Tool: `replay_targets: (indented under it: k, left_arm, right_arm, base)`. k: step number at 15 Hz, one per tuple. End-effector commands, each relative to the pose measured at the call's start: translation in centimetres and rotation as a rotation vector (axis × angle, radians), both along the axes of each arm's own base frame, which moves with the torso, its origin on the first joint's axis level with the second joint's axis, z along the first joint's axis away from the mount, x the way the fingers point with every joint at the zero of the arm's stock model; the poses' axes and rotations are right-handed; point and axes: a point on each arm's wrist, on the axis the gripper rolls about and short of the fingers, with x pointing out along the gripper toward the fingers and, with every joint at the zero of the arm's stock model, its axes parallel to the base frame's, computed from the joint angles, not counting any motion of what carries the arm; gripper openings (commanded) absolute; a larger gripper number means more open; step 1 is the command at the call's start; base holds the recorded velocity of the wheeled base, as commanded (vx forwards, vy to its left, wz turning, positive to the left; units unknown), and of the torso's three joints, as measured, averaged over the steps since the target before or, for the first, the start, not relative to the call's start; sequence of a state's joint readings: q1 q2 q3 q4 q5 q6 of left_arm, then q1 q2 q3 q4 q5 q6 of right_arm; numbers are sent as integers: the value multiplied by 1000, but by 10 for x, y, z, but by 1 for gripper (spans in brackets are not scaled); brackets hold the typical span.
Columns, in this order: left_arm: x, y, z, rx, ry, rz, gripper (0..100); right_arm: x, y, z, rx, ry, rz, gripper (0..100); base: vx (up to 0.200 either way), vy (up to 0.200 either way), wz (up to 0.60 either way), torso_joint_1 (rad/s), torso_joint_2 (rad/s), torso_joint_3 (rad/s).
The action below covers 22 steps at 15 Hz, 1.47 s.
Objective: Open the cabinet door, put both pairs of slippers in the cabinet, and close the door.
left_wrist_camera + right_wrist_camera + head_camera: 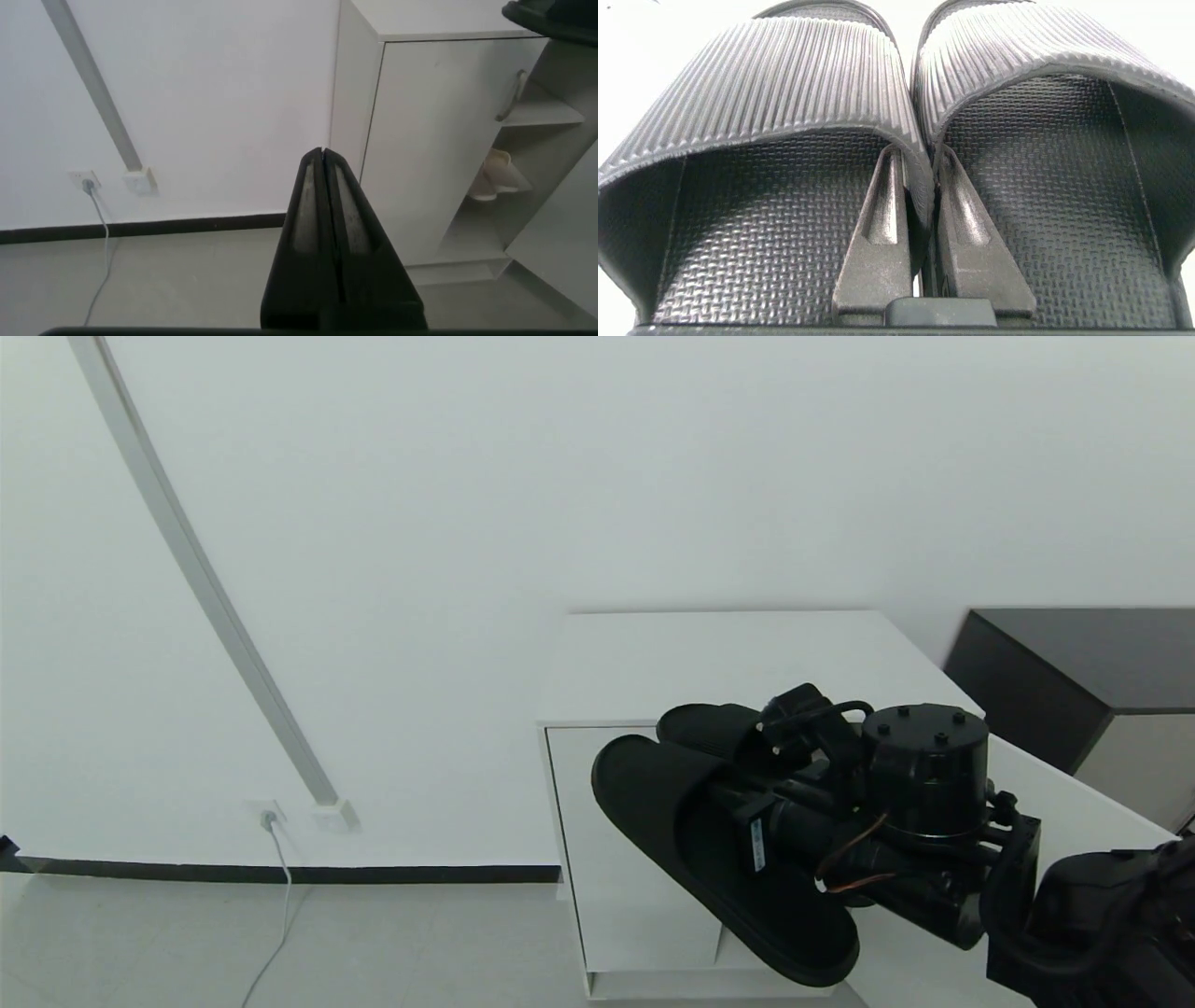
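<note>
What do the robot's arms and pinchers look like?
The right arm is black and chunky, with a round drum-shaped joint and a thin orange-brown cable. The left gripper and right gripper have long, dark, tapering jaws.

The black L gripper [323, 154] has its two fingers pressed together, w/ nothing between them. Beyond it stands a white box-shaped cabinet [355, 112]. Next to its front panel w/ a slim metal handle [509, 93], the open part shows pale cream slippers [500, 175] under a white shelf [542, 114].
</note>
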<state>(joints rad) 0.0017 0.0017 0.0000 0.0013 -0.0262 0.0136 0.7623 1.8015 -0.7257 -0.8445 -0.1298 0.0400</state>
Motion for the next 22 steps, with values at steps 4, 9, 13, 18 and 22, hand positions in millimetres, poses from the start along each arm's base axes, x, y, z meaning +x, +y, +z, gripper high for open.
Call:
replay_targets:
  k: [4, 9, 13, 18, 22]
  left_arm:
    - [0, 0, 0, 0, 0, 0, 0]
    - [0, 0, 0, 0, 0, 0, 0]
    - [0, 0, 0, 0, 0, 0, 0]
    - [0, 0, 0, 0, 0, 0, 0]
    - [0, 0, 0, 0, 0, 0, 0]
  right_arm:
    - [0, 1, -3, -8, 8, 1, 0]
    - [0, 1, -3, -8, 8, 3, 0]
    - [-2, 2, -3, -5, 8, 10, 0]
    - [-2, 2, -4, -7, 11, 13, 0]
    - [-2, 3, -3, -5, 9, 16, 0]
  base:
    - [0, 0, 0, 0, 0, 0]
    - [0, 0, 0, 0, 0, 0]
    - [0, -100, 0, 5, 1, 0]
    - [0, -200, 0, 6, 2, 0]
    - [0, -200, 0, 6, 1, 5]
